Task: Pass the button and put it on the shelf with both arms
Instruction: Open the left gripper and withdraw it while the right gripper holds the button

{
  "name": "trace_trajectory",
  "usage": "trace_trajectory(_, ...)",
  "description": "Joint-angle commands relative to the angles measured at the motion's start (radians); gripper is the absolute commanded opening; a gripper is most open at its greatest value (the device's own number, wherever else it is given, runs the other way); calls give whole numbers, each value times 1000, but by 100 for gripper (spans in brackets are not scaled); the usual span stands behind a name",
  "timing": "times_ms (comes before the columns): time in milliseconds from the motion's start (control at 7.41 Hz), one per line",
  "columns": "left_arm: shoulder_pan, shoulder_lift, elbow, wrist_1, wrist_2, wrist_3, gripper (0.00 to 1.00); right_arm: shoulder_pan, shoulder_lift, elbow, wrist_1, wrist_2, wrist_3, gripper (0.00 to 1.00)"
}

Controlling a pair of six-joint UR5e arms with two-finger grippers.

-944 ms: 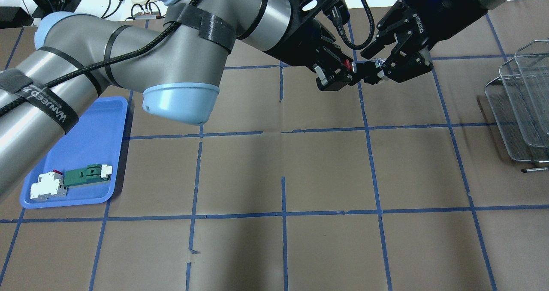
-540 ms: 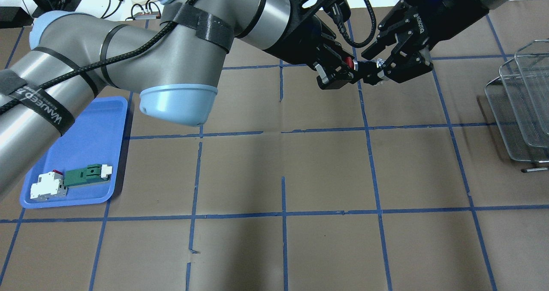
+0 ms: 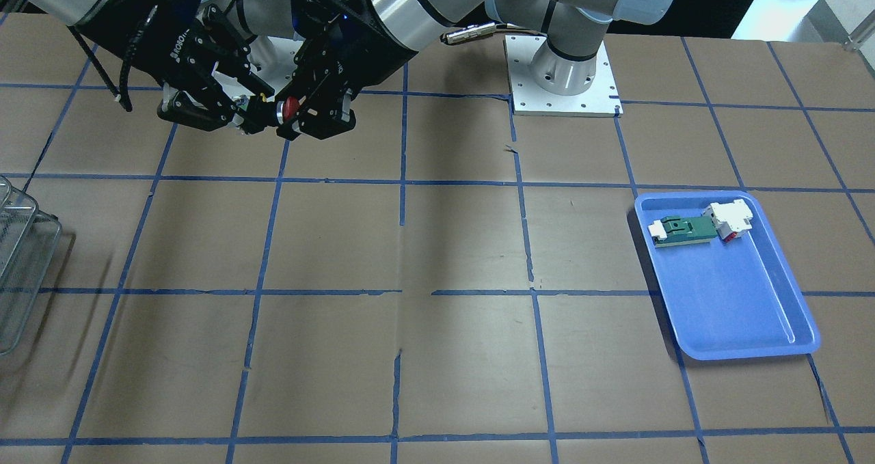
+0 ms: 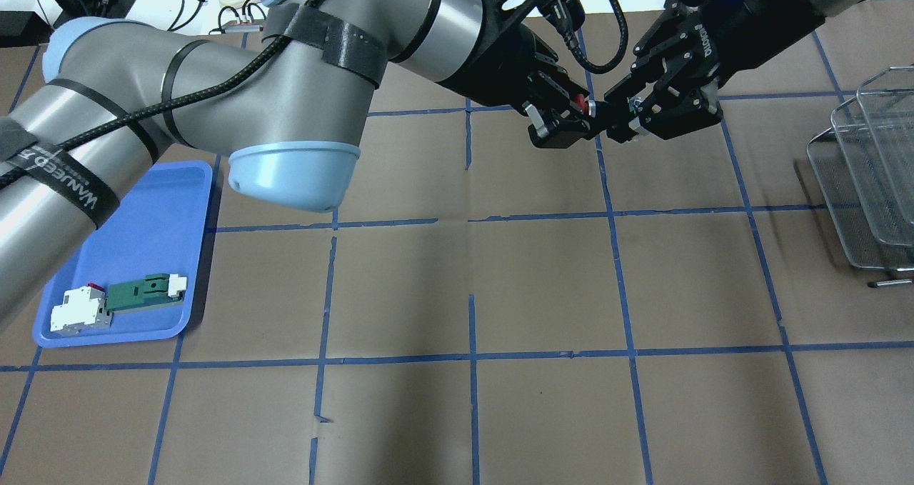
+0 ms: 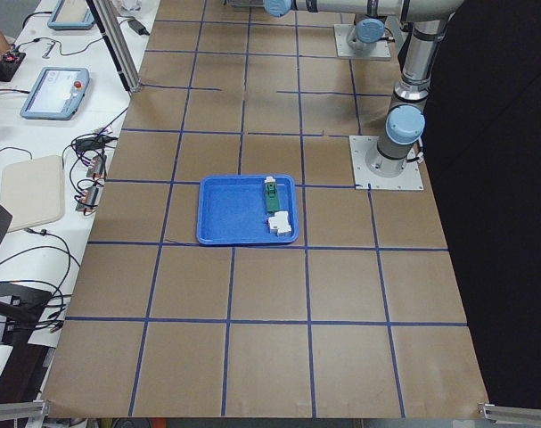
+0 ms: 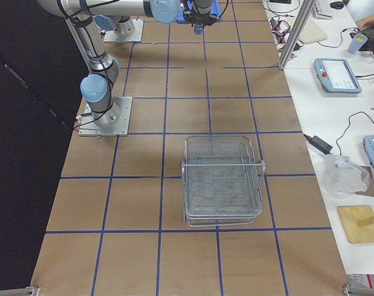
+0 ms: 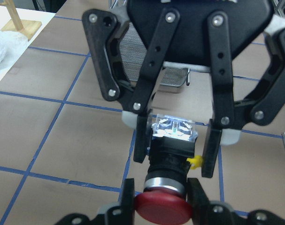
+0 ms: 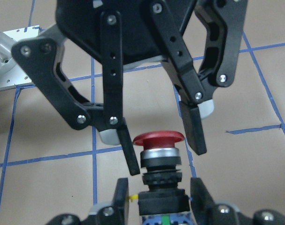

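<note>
The button (image 4: 584, 105) hangs in the air at the table's far middle, red cap toward my left arm and clear block toward my right. My left gripper (image 4: 580, 117) is shut on its red cap (image 7: 163, 211). My right gripper (image 4: 623, 119) has just closed on the black collar and clear block (image 8: 161, 180). The front-facing view shows the button (image 3: 290, 105) between both grippers. At the table's right edge stands the wire-mesh shelf (image 4: 867, 185), far from both grippers.
A blue tray (image 4: 164, 206) lies at the near left and holds a green-and-white part (image 4: 143, 292) and a white block (image 4: 78, 310). My left arm's large elbow (image 4: 285, 163) hangs over the table's left half. Blue tape lines grid the brown table.
My right gripper has slid closer over the button's back end and its fingers have narrowed around it. The left arm's elbow has drifted slightly left while its gripper keeps hold of the cap.
</note>
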Motion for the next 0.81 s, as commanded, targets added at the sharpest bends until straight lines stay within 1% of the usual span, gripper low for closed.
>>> trace_trajectory(0, 1, 0, 2, 3, -2, -1, 57, 0, -2, 1, -1, 8, 33, 0)
trace_trajectory(405, 4, 3, 2, 0, 4, -4, 61, -6, -7, -1, 1, -8, 35, 0)
trace_trajectory(540, 7, 15, 8, -1, 51, -5, 61, -6, -7, -1, -4, -26, 33, 0)
trace_trajectory(675, 11, 30, 17, -18, 137, -39, 61, -14, -10, -1, -21, -67, 35, 0)
